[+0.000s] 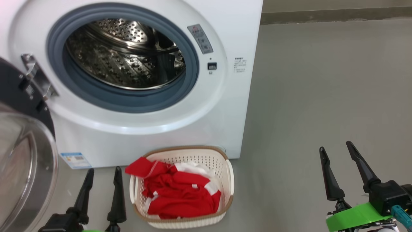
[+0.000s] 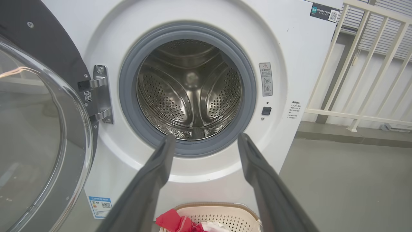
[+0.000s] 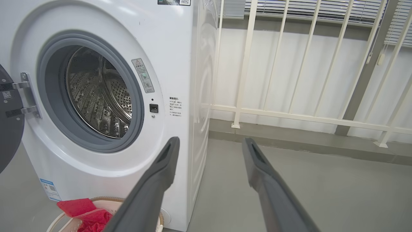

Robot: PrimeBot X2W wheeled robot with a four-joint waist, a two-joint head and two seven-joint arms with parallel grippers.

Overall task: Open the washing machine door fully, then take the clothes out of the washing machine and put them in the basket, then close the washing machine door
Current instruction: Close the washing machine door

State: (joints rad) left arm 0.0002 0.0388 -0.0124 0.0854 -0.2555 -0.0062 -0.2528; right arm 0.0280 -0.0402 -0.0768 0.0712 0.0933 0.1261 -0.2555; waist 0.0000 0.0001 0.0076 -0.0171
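Left pincer (image 1: 104, 169): fingers apart, holding nothing, low at the near left, between the washing machine door (image 1: 22, 167) and the basket (image 1: 199, 161). Right pincer (image 1: 335, 146): fingers apart, empty, well off to the right over bare floor (image 1: 322, 80).

The clothes (image 1: 180, 193) lie in the basket, which stands on the floor just in front of the washing machine (image 1: 161, 129). One red corner hangs over the basket's left rim. The drum (image 2: 190, 90) looks empty, so I judge that only closing the door is left.

Risks:
- The door is swung wide on its hinge (image 2: 99, 93), and the left pincer sits close beside it. The bulging glass is smooth, so a push there could slide off. The black rim looks the safer contact.
- The hanging red corner and the basket are close to the door's sweep. I cannot tell whether the door's lower edge clears them. If not, it may drag cloth or shove the basket.
- A finger left at the grey rubber ring (image 2: 132, 106) could be pinched as the door shuts.
- A weak push may leave the door unlatched.

Surface: smooth, plain grey floor, carrying the basket and the machine.

Room: beyond the machine's right side stands a cream railing (image 3: 289, 80) before a pale wall, with blinds (image 3: 305, 9) above.
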